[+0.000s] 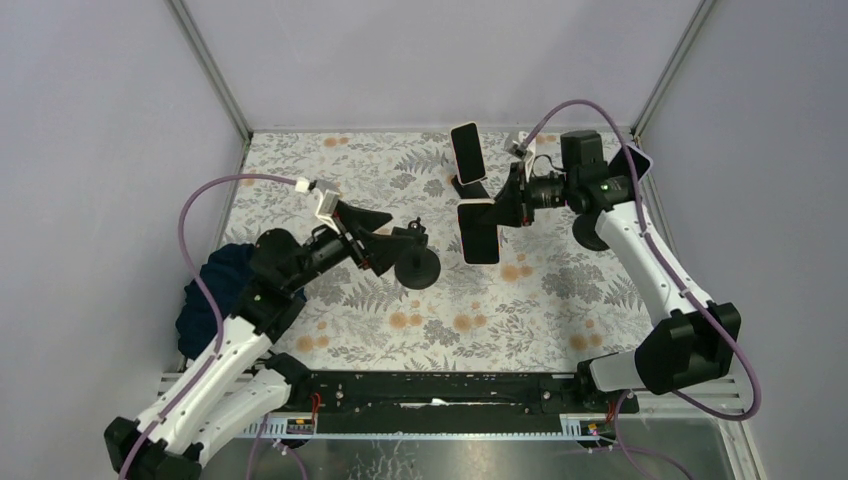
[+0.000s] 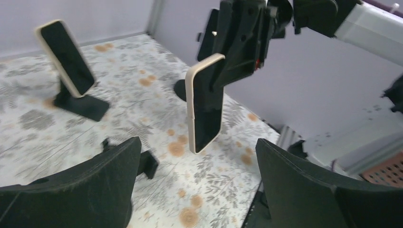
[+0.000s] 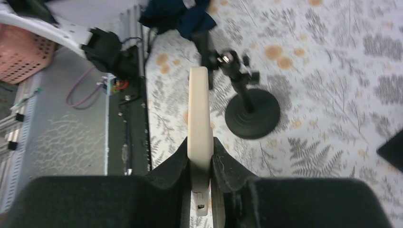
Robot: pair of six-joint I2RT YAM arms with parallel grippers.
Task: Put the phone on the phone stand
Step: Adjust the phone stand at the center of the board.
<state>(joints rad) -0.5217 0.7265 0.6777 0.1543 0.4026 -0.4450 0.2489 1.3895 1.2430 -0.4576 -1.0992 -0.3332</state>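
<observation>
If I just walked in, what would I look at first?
Probably the cream-cased phone hanging in the air mid-table, pinched by the right end effector. Next, a second phone leaning on a flat stand at the far edge, and the empty round-based stand by the open left end effector.

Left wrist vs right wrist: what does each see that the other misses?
Left wrist only: a second phone propped on a wedge stand, and the held phone screen-side. Right wrist only: the ball-head stand's full round base, a dark blue cloth, and the held phone edge-on. Both: that cream-cased phone clamped in the right pincer, above the floral table cover.
</observation>
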